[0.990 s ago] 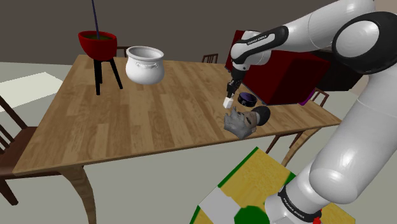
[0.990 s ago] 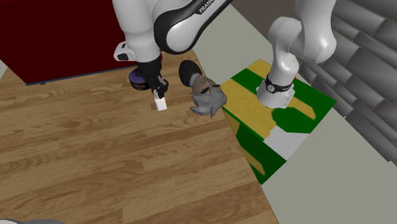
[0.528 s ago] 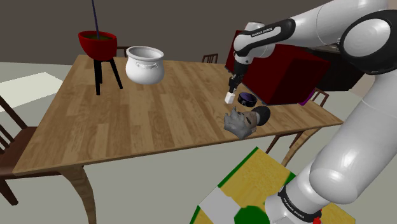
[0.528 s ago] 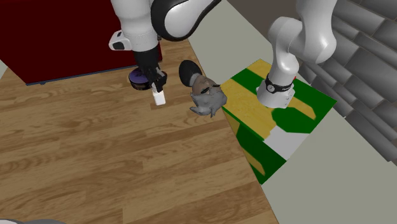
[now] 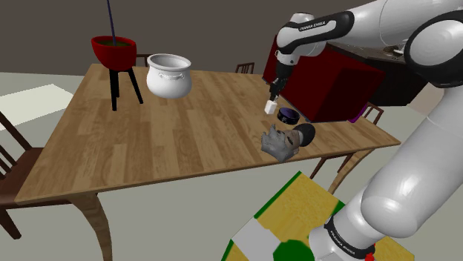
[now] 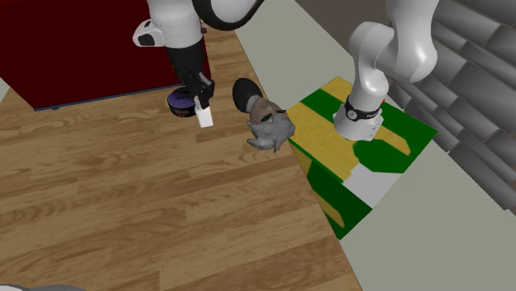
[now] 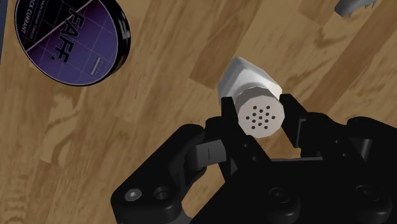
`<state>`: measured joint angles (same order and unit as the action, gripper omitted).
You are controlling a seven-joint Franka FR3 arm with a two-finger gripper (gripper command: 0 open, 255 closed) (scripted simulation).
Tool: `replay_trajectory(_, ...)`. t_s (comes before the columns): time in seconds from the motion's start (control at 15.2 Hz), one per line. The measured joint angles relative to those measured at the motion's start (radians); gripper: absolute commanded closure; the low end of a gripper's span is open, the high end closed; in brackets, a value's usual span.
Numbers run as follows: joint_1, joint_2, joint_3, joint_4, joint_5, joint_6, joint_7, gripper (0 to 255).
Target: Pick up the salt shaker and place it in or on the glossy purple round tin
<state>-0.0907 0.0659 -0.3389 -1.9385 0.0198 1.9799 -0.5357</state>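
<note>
We see the claw (image 7: 259, 121) clenched on the white salt shaker (image 7: 249, 81), both fingers pressed against its sides just below the dotted cap. The shaker hangs above the wooden table (image 5: 148, 141), just beside the purple tin (image 7: 70, 41) and not over it. A grey crumpled thing (image 5: 278, 143) lies near the tin.

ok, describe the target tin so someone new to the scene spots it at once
On the long wooden table, look at the end nearest the dark red cabinet. There, close to the grey crumpled lump, lies a flat round tin. It is the only purple, black-rimmed disc, and its lid is printed.
</note>
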Motion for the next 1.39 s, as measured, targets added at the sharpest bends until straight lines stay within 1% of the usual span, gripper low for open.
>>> replay_trajectory(0.53,0.002,-0.021,0.001,0.078,-0.008,-0.098,0.006,255)
replay_trajectory(0.59,-0.004,-0.015,-0.004,0.094,-0.006,-0.108,-0.005,255)
replay_trajectory(0.92,-0.064,0.045,-0.052,0.193,0.018,-0.152,-0.115,255)
replay_trajectory(1.19,-0.124,0.107,-0.089,0.304,0.045,-0.207,-0.212,255)
replay_trajectory(1.39,-0.18,0.187,-0.112,0.421,0.081,-0.254,-0.287,255)
